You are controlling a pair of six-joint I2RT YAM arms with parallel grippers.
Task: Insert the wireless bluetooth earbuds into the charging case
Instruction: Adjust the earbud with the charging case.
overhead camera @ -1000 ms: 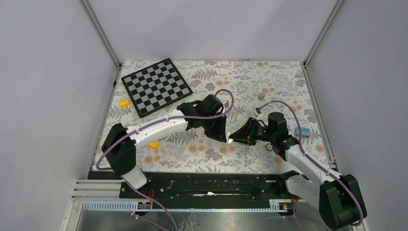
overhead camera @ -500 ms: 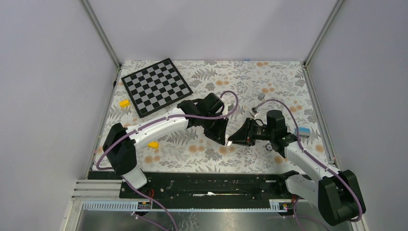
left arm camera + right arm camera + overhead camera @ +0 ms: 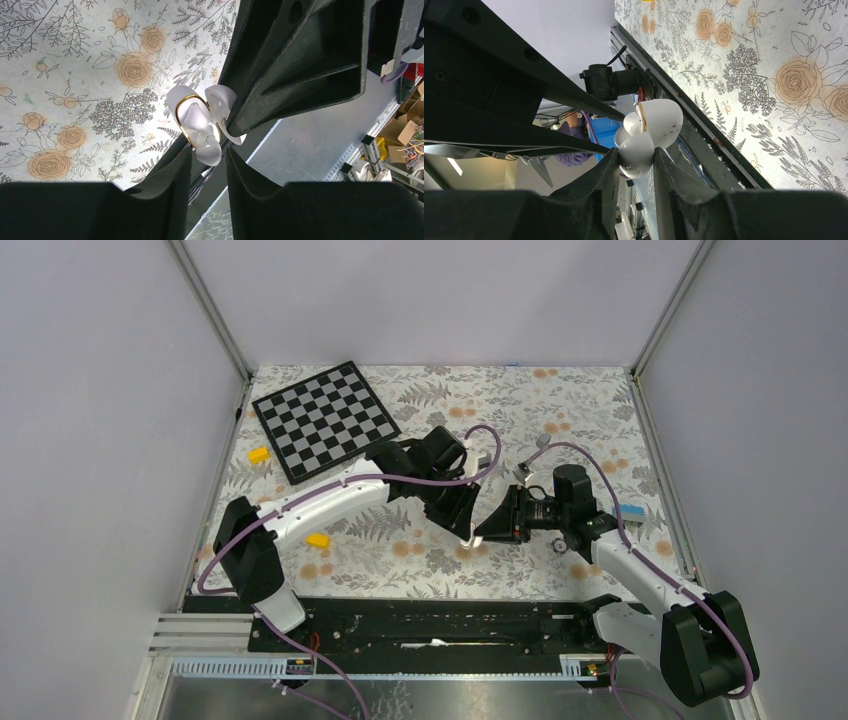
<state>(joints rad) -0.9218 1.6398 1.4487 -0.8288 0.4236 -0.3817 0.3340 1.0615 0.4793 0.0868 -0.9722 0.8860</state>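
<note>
The right fingers (image 3: pixel 606 190) are clamped on one rounded half of the charging case (image 3: pixel 659 117) — a white shell, lid swung open, gold rim showing. The left fingers (image 3: pixel 170 200) stand slightly apart with a white earbud between them; whether they press it, I cannot tell. Both meet in mid-air above the flowered table (image 3: pixel 560 390) — a chessboard (image 3: pixel 325 420) lies well apart, far left.

Right end effector (image 3: pixel 635 161) pinches white charging case (image 3: pixel 660 118), lid open; floral table (image 3: pixel 774 75) at right.
</note>
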